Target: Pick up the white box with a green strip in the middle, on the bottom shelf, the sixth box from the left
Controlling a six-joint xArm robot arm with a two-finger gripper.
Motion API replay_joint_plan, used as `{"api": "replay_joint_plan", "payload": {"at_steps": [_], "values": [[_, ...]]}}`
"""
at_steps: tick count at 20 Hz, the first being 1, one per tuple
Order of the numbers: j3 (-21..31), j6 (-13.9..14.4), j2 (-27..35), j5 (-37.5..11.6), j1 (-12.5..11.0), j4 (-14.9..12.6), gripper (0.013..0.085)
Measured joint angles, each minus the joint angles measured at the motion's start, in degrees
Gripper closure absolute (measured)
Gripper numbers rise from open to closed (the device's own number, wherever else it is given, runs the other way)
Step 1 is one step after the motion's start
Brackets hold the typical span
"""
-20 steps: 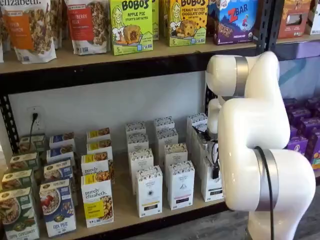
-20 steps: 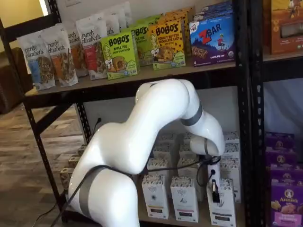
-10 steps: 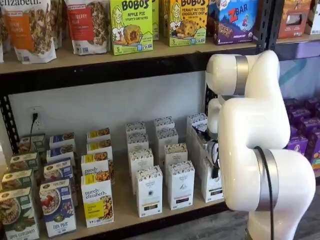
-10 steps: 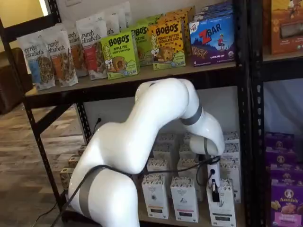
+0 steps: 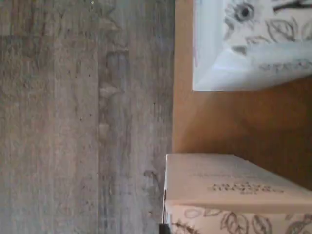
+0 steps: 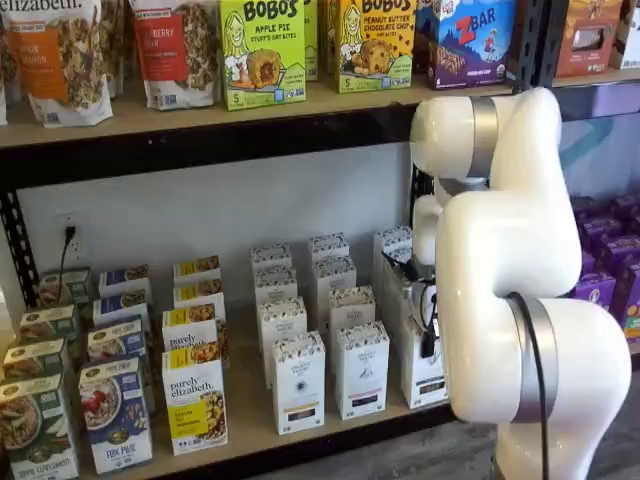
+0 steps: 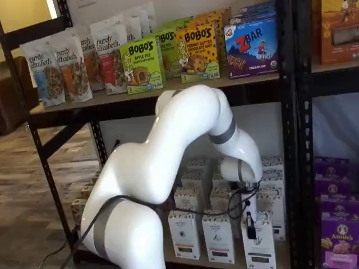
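your arm held its height since the earlier frame, gripper (image 7: 251, 225) clamped on the upright white box (image 7: 258, 246) on the bottom shelf (image 6: 250, 425).

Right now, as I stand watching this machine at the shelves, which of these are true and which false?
1. The jaws are closed on a white box on the bottom shelf. True.
2. The robot arm is black. False: it is white with grey bands.
3. Bobo's boxes stand on the upper shelf. True.
4. The purple boxes share the bottom shelf with the white ones. False: they sit beyond the rack's black upright post.
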Motion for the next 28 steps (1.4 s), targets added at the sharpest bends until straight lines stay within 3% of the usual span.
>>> {"api": "replay_joint_plan", "payload": {"at_steps": [13, 20, 22, 28], "values": [[27.25, 6.43, -18.6, -7.66, 3.66, -2.74, 0.049], [38.93, 13.81, -28.91, -8.98, 6.8, -7.16, 0.049], [42.12, 14.84, -32.26, -8.81, 7.95, -7.06, 0.049], [51.59, 15.25, -44.05, -6.75, 11.94, -3.37, 0.049]]}}
